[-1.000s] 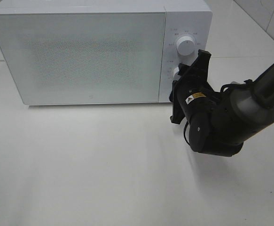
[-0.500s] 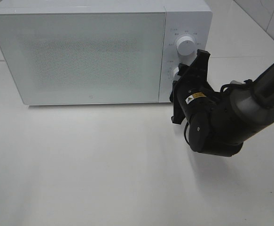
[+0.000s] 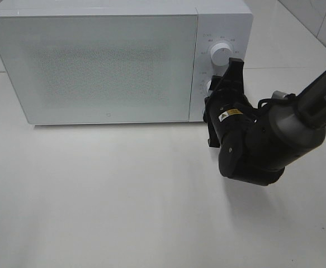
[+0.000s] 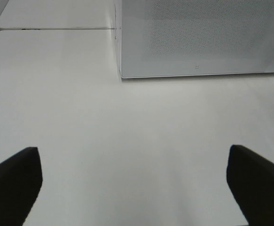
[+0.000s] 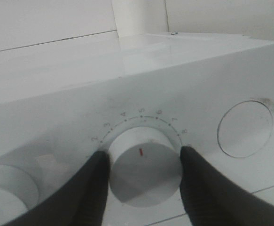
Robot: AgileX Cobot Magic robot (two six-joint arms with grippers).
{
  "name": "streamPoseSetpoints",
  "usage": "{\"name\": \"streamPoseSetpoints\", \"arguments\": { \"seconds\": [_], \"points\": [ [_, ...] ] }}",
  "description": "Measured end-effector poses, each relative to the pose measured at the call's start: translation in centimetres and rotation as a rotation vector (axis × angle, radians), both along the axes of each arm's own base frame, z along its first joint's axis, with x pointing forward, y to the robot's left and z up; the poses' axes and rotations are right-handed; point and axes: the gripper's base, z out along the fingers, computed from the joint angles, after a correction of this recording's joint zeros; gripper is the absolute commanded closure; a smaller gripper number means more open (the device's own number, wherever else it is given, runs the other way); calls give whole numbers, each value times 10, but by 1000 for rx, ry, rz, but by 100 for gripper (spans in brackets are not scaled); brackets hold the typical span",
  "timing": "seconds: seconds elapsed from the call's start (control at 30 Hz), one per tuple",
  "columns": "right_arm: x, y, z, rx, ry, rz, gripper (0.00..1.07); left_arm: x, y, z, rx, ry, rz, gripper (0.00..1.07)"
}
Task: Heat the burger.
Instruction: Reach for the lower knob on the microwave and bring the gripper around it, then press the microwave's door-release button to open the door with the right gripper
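The burger is out of view; the white microwave [image 3: 107, 67] has its door shut and the frosted front hides the inside. My right gripper [image 3: 217, 92] is at the control panel, and in the right wrist view the right gripper [image 5: 144, 157] is shut on the lower dial [image 5: 144, 172], one finger on each side of it. The dial has a red mark and numbers around it. My left gripper [image 4: 137, 188] is open and empty over the bare table in front of the microwave [image 4: 198, 37]. It does not show in the exterior view.
A second dial [image 3: 221, 54] sits above the gripped one on the panel. The white table [image 3: 107, 195] runs in front of the microwave. A tiled wall stands at the back right.
My right gripper has rolled on the lower dial; its upper finger now stands more upright and the wrist has shifted slightly left. The microwave has not moved.
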Motion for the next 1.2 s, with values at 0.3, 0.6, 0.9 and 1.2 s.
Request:
{"name": "streamPoseSetpoints", "arguments": {
  "seconds": [0.3,0.6,0.9,1.2],
  "points": [
    [-1,-4,-1,-40,15,-42,42,0,0,0,0,0,0,6],
    [-10,-8,17,-158,26,76,42,0,0,0,0,0,0,6],
    [-44,-15,24,-343,144,312,42,0,0,0,0,0,0,6],
    [-69,-17,34,-634,224,577,42,0,0,0,0,0,0,6]
  ]
}}
